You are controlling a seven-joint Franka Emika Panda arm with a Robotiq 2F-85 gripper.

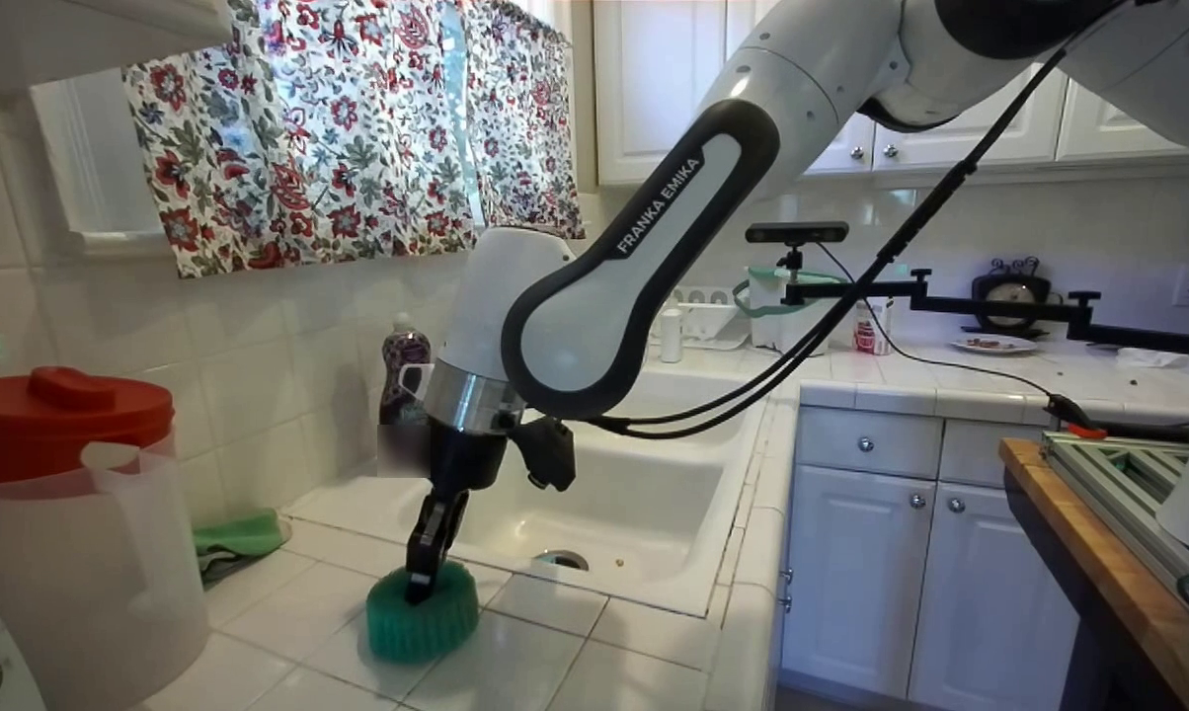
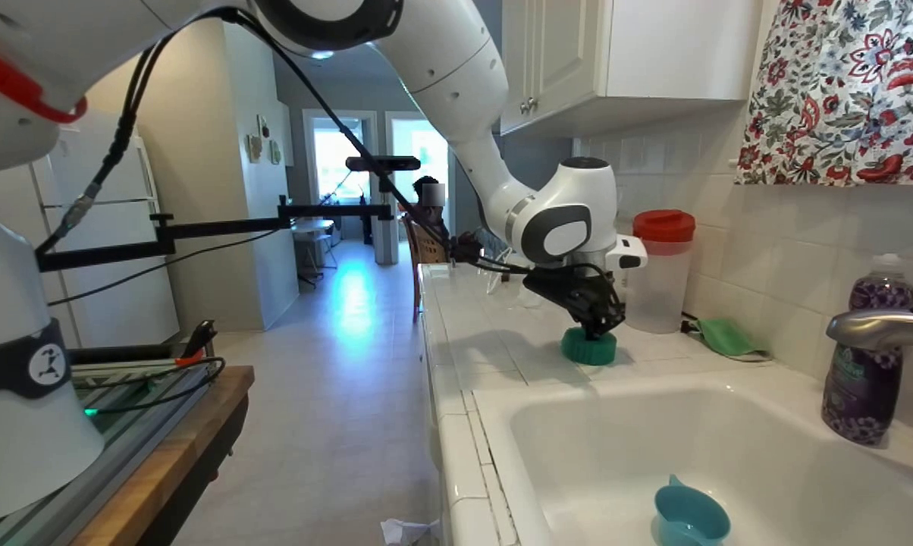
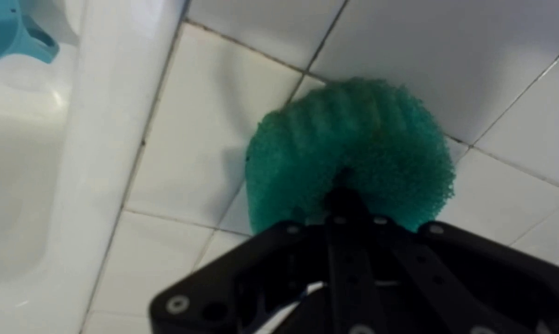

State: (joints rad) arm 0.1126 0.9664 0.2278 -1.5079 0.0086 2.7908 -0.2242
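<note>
Green, open-pored foam is formed into the thick, rounded sponge (image 3: 349, 134), which is set on the white tiled worktop (image 1: 545, 662), just beside the rim of the glossy white sink (image 1: 634, 489). The sponge is met from above by the black, jointed pincer (image 3: 347, 199): in the wrist view the jaws are seen drawn together, their tips against the foam, though whether any foam is nipped between them cannot be told.

In the wrist view the coarse pores are laid bare, along with the dark grout around the sponge; in both exterior views that grain is lost, and the ribbed side wall and the downward lean of the pincer are shown instead. A rounded teal cup (image 2: 691, 516) with a small handle is shown inside the sink in an exterior view, and is cut off by the edge of the wrist view. The round metal drain (image 1: 563, 560) of the sink is revealed in an exterior view where the cup is not seen. Likewise, a curved, satin-metal tap (image 2: 873, 327), reaching out from the sink's wall side, is caught in an exterior view alone.

Farther from the sink than the sponge, a tall, cloudy plastic pitcher (image 1: 51, 563) is capped by a smooth red lid (image 1: 51, 415). Near the sink's wall-side corner a limp, crumpled green cloth (image 2: 726, 336) is laid, and at the sink's wall-side edge a purple, patterned bottle (image 2: 870, 379) is stood upright. Above the sink a printed floral curtain (image 1: 338, 128) is hung.
</note>
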